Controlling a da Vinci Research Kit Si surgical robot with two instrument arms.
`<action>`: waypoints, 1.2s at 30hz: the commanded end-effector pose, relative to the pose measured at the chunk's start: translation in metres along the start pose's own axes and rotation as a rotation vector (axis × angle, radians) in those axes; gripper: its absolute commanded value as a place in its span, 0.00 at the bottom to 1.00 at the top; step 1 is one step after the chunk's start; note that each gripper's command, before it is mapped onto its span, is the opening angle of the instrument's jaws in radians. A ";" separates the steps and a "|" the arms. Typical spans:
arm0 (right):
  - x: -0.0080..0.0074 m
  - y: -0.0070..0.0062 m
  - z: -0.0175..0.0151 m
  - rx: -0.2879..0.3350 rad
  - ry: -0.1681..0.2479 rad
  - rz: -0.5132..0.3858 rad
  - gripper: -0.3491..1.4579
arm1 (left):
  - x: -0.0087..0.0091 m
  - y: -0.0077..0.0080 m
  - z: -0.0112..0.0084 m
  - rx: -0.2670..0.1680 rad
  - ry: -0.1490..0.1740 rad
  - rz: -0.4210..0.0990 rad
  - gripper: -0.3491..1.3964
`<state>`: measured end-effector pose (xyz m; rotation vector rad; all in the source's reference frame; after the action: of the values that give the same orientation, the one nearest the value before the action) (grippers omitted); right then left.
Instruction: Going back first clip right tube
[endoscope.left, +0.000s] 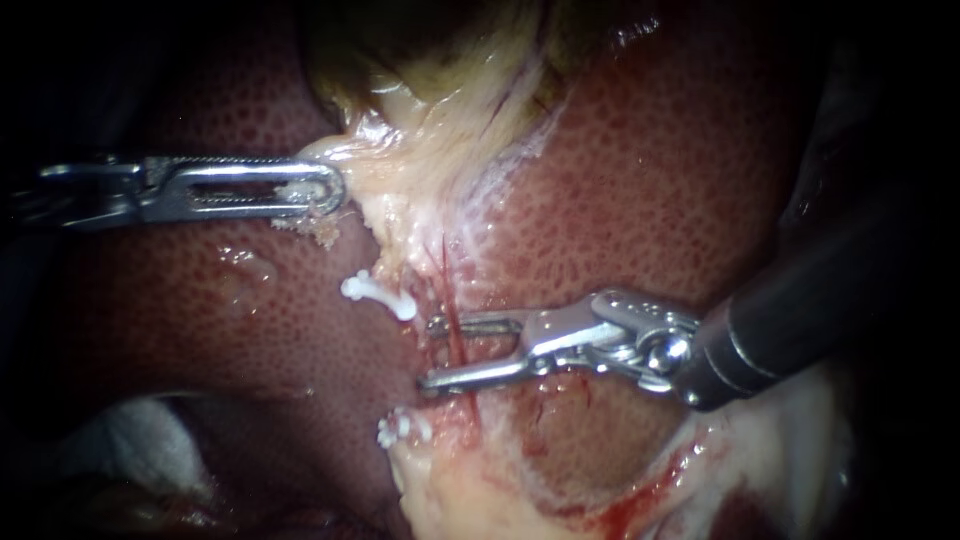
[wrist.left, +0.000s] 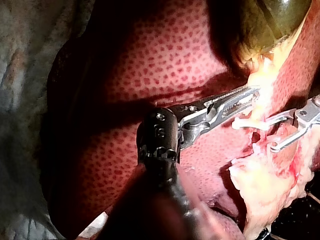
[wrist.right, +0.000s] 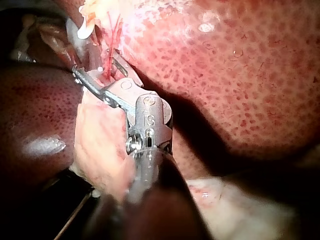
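Backing out turns on 1 relation: your right instrument lies across the thin red tube, taken here as the right tube, almost at a right angle. Its claw stands open, with 1 prong above and 1 below the place where the tube crosses. A clear gap shows between them and nothing is gripped.

The tube runs up and down the endoscope view, descending from the pale tissue under the gallbladder and lying against the liver. The shaft leads off to the right and slightly up. That puts the tube straight ahead of the claw's hinge, so the clean way off it looks to be back along the shaft. A sideways pull would likely drag a prong against the tube.

2 white clips show just beyond the prong tips: the upper clip near the upper prong, the lower clip below the lower one. You cannot tell which tube either sits on, and no clip shows between the prongs.

Your left instrument is well apart, up and to the left. Its claw is closed on the fringe of the pale tissue. The right instrument is the nearer one, so the move is its to make.
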<state>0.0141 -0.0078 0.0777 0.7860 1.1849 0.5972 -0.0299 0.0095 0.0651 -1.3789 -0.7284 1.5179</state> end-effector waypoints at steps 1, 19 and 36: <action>0.0000 -0.0002 -0.0006 0.005 -0.002 -0.018 0.47 | 0.0000 0.0000 0.0000 -0.001 -0.001 0.000 0.00; 0.0056 -0.0044 -0.0111 0.037 -0.002 -0.261 0.47 | -0.0001 0.0000 0.0000 -0.001 -0.001 0.001 0.00; 0.0059 -0.0049 -0.0118 0.038 -0.001 -0.275 0.47 | -0.0034 -0.0022 0.0033 0.010 -0.054 0.018 0.00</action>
<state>0.0044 -0.0036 0.0684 0.6405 1.2802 0.3472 -0.0331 0.0077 0.0694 -1.3514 -0.7443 1.5785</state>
